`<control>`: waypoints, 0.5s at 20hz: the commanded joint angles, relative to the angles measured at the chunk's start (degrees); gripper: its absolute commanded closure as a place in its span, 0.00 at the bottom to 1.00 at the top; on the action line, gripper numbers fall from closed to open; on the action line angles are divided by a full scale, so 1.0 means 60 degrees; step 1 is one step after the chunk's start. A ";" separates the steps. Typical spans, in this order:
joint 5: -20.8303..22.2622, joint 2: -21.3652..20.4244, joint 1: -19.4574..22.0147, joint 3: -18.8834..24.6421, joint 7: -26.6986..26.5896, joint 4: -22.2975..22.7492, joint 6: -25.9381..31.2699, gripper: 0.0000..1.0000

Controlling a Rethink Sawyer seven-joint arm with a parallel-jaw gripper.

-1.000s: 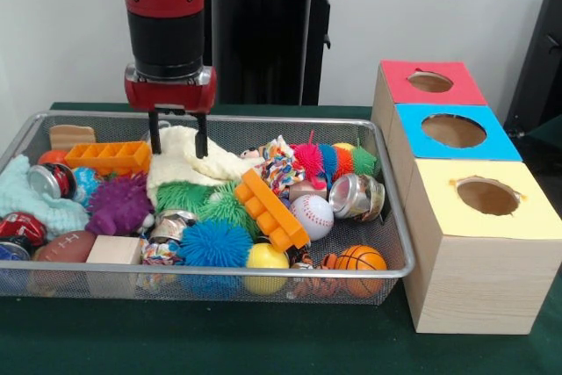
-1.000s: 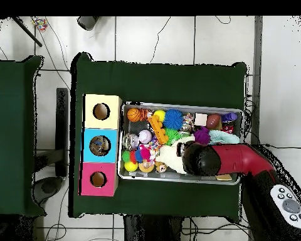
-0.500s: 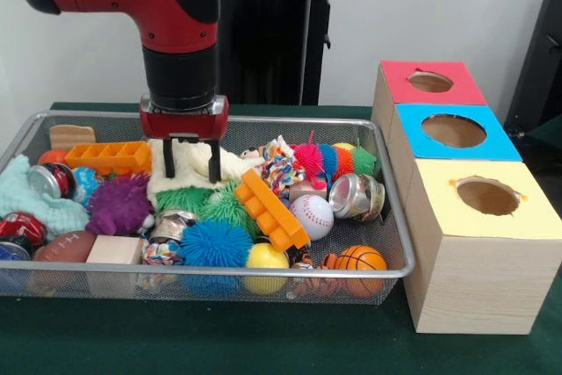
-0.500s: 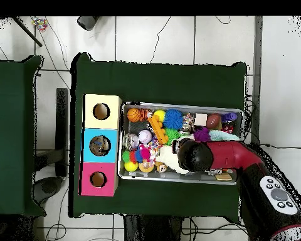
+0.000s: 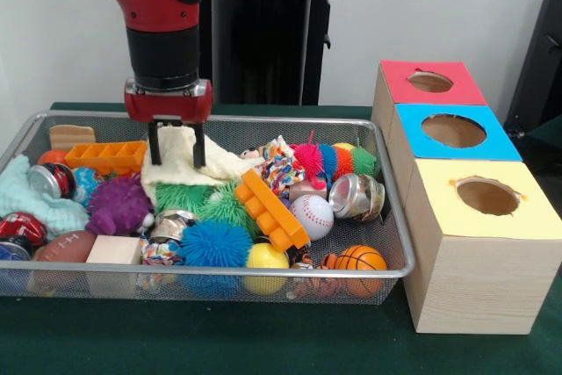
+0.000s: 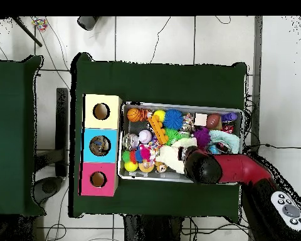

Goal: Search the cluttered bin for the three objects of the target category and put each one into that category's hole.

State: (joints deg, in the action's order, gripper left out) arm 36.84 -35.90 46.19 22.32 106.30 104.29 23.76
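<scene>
Gripper [image 5: 176,144] under my remote control holds its two black fingers open over a cream cloth, the fabric bunched in the mesh bin [image 5: 399,243]. Just below it sit green spiky balls [image 5: 206,199]; an orange block [image 5: 107,156] lies beside its left finger.

A green-covered table [image 5: 219,340] carries a wire mesh bin [image 5: 399,243] at left. Three wooden boxes [image 5: 474,278] stand just right of it.

Bin [image 5: 399,243] left of boxes [image 5: 474,243], gripper [image 5: 176,145] over cloth [image 5: 180,164].
</scene>
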 commanded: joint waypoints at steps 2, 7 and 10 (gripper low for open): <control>0.0084 -0.1608 0.0800 0.0068 -0.0384 0.1923 0.0033 0.00; -0.0146 -0.2310 0.0964 0.0291 -0.0493 0.2434 0.0391 0.00; -0.0109 -0.2268 0.0845 0.0267 -0.0356 0.2341 0.0446 0.00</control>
State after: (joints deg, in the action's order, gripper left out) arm 36.83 -46.30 51.40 22.28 106.30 114.51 23.48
